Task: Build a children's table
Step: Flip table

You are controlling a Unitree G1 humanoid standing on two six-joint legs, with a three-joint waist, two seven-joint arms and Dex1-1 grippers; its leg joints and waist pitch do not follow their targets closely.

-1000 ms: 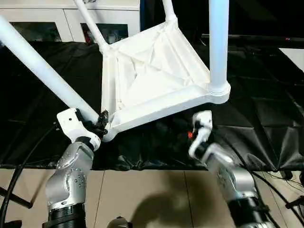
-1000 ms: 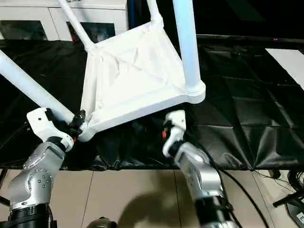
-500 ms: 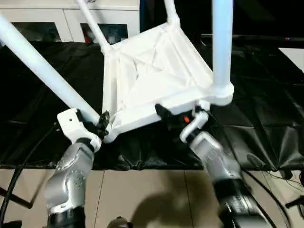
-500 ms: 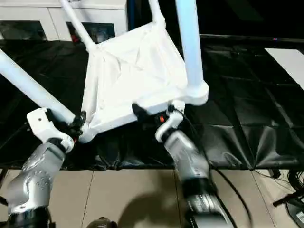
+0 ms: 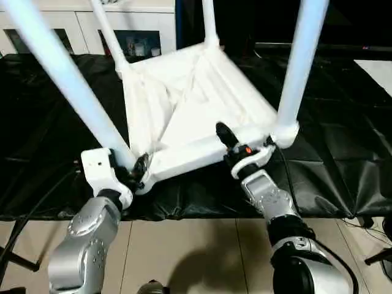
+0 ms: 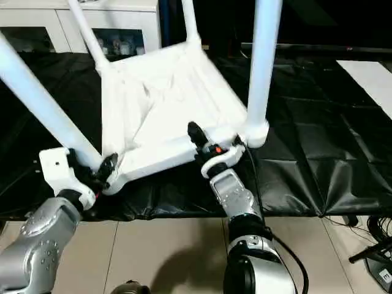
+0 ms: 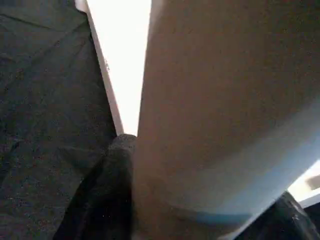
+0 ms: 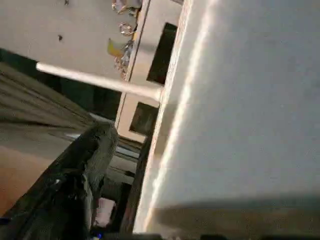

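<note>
The children's table (image 5: pixel 184 104) lies upside down and tilted on black cloth, its ribbed underside facing me. Legs stand up from its corner sockets. My left gripper (image 5: pixel 138 168) is shut on the near-left leg (image 5: pixel 67 79) just above its socket; in the left wrist view that leg (image 7: pixel 225 110) lies right against a black finger (image 7: pixel 107 190). My right gripper (image 5: pixel 236 144) is open at the near rim beside the near-right leg (image 5: pixel 300 67). One of its fingers (image 5: pixel 223 133) reaches over the rim. In the right wrist view a gap separates the finger (image 8: pixel 85 170) from the white rim (image 8: pixel 240 115).
Black cloth (image 5: pixel 343 159) covers the low platform under the table. A white cabinet with glass doors (image 5: pixel 141 24) stands behind it. A flat white board (image 5: pixel 381 70) lies at the far right. Cables (image 5: pixel 18 226) hang over the beige floor (image 5: pixel 196 251) near my arms.
My right gripper has moved forward from in front of the table's near edge and now straddles the rim. The left gripper has kept its hold on the leg. The table has tipped and turned.
</note>
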